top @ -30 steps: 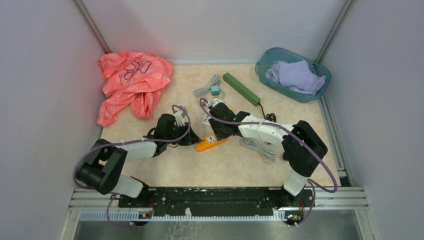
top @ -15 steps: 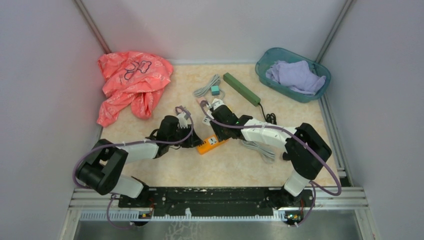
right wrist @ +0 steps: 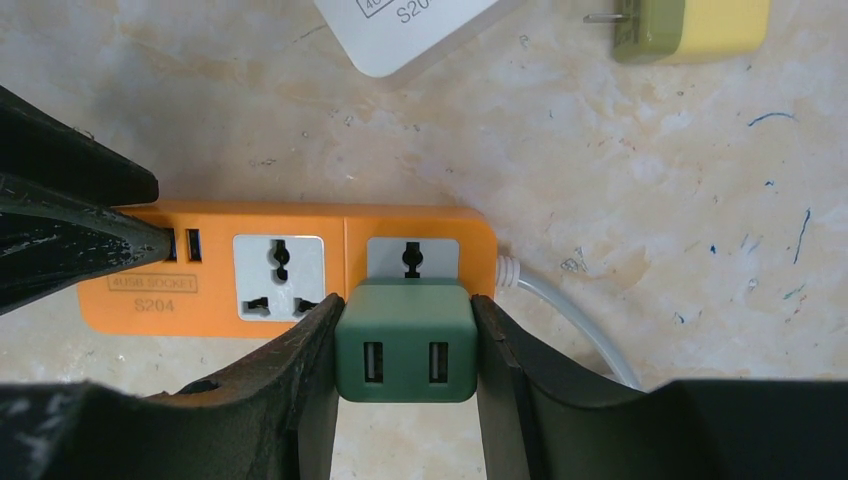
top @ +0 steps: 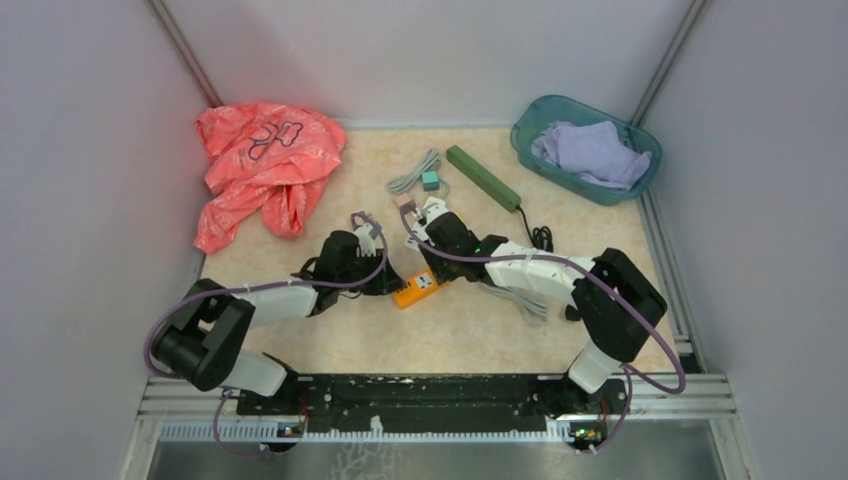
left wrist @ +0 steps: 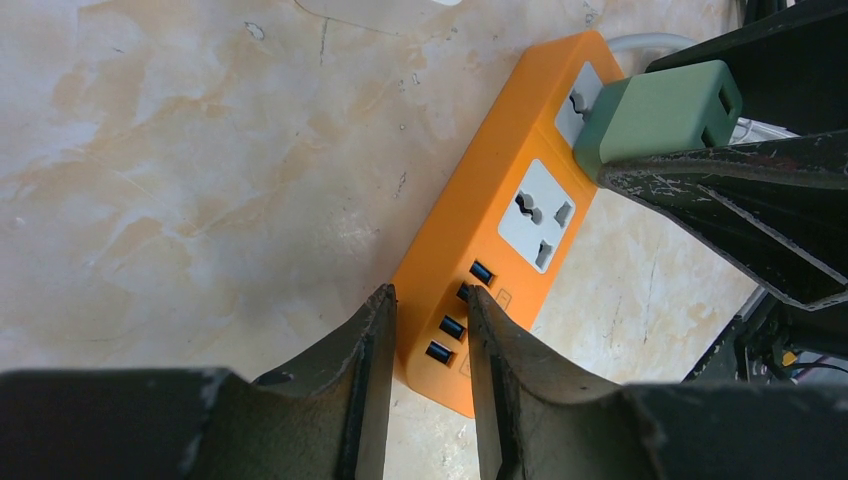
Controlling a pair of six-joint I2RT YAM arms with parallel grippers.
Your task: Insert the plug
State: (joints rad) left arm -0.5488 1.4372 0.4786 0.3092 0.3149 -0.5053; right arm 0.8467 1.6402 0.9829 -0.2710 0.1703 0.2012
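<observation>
The orange power strip (top: pixel 418 288) lies on the table between my two arms. In the left wrist view my left gripper (left wrist: pixel 428 295) is shut on the USB end of the strip (left wrist: pixel 500 230), one finger at its side edge and one on its top face. My right gripper (right wrist: pixel 407 300) is shut on a green two-port plug adapter (right wrist: pixel 405 340). The plug (left wrist: pixel 660 115) sits against the strip's end socket (right wrist: pixel 410 255) next to the cord; its prongs are hidden. The middle socket (right wrist: pixel 280 275) is empty.
A white adapter (right wrist: pixel 410 30) and a yellow-green plug (right wrist: pixel 690 25) lie just beyond the strip. The strip's white cord (top: pixel 520 298) trails right. A green bar (top: pixel 483 178), a grey cable with a teal plug (top: pixel 430 180), a pink cloth (top: pixel 265 165) and a teal basket (top: pixel 530 120) lie further back.
My left gripper stayed at the strip's end. My right gripper with the green plug stayed over the end socket. The strip barely moved.
</observation>
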